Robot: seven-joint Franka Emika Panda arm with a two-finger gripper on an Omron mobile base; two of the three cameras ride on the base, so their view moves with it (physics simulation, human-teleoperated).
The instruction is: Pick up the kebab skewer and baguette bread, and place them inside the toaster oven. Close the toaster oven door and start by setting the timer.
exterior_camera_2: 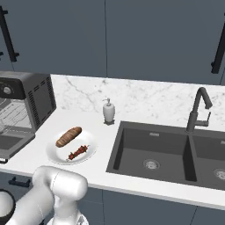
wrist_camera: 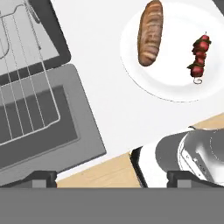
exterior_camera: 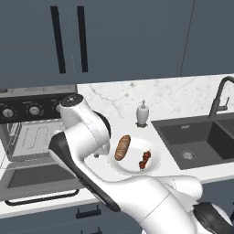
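The gripper (wrist_camera: 111,177) hung open above the worktop (wrist_camera: 109,109); skewer (wrist_camera: 199,56) and bread (wrist_camera: 150,33) waited on the plate (wrist_camera: 175,87) at one o'clock, with the oven door (wrist_camera: 48,127) dropped ready.

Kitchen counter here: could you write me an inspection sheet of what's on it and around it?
Surface: white marble counter.
Job's things: baguette bread and kebab skewer lie apart on a white plate; toaster oven stands with its toaster oven door dropped open, wire rack inside.
Clutter: soap dispenser by the wall.
Grippers: gripper open, holding nothing.
Cables: nothing seen.
Surroundings: dark sink, black faucet, blue-grey cabinets.
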